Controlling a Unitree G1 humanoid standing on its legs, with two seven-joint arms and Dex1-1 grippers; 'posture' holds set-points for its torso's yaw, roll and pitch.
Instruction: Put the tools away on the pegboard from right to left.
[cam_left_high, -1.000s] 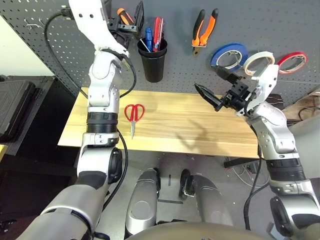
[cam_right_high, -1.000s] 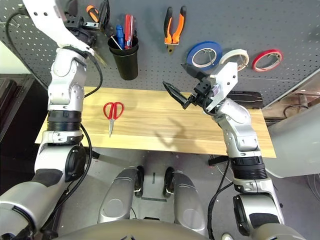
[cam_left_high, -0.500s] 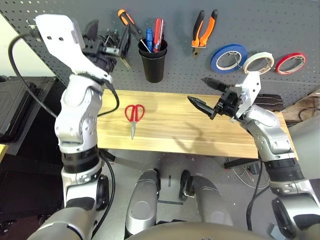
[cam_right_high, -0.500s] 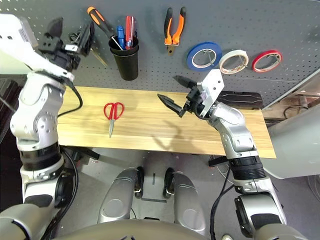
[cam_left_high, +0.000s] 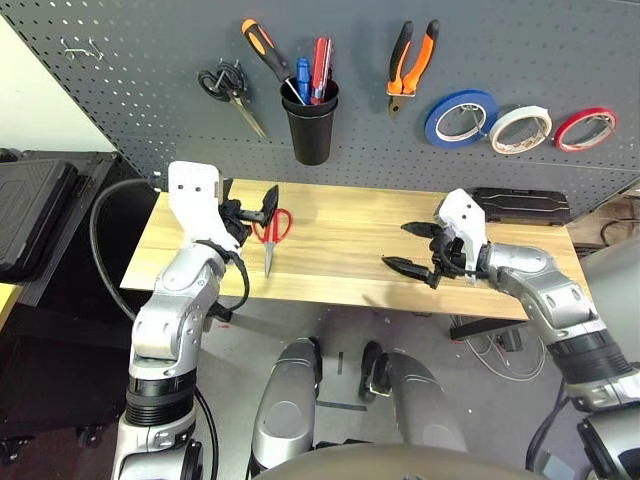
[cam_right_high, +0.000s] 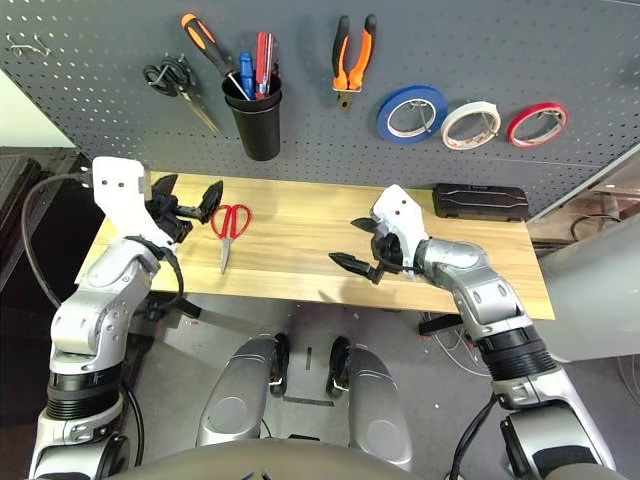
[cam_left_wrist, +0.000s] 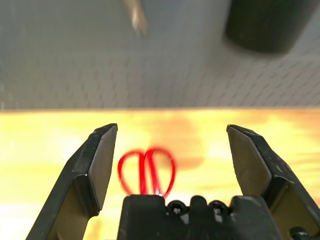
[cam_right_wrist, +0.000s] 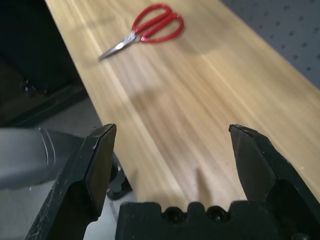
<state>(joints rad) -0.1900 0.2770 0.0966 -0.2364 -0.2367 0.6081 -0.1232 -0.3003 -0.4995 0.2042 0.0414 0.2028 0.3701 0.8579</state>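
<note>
Red scissors (cam_left_high: 268, 235) lie flat on the wooden table (cam_left_high: 340, 255), handles toward the pegboard (cam_left_high: 150, 90), blades pointing at the near edge, and that's the one tool not hung up. The left gripper (cam_left_high: 250, 207) sits well up over the table's left part, clear of the scissor handles, fingers spread wide and holding nothing; in its wrist view the red loops (cam_left_wrist: 146, 170) show between the two black fingers (cam_left_wrist: 97, 165), well beyond the gripper body. It isn't touching the scissors. Over on the right, the right gripper (cam_left_high: 412, 247) hovers above the table, pointing left across the wood, jaws wide apart and empty; its own camera looks down the tabletop with the scissors well ahead. Up on the pegboard, the white tape (cam_left_high: 520, 128) hangs between a blue tape (cam_left_high: 460, 117) and a red tape (cam_left_high: 585, 127). Left of the tapes, the orange-and-black pliers (cam_left_high: 411, 60) hang handles up. The screwdriver (cam_left_high: 268, 50) leans with its tip in the black cup (cam_left_high: 309, 122), beside other handles in there. Black scissors (cam_left_high: 232, 90) hang further left. A black case (cam_left_high: 520, 205) lies at the table's back edge on the right.
</note>
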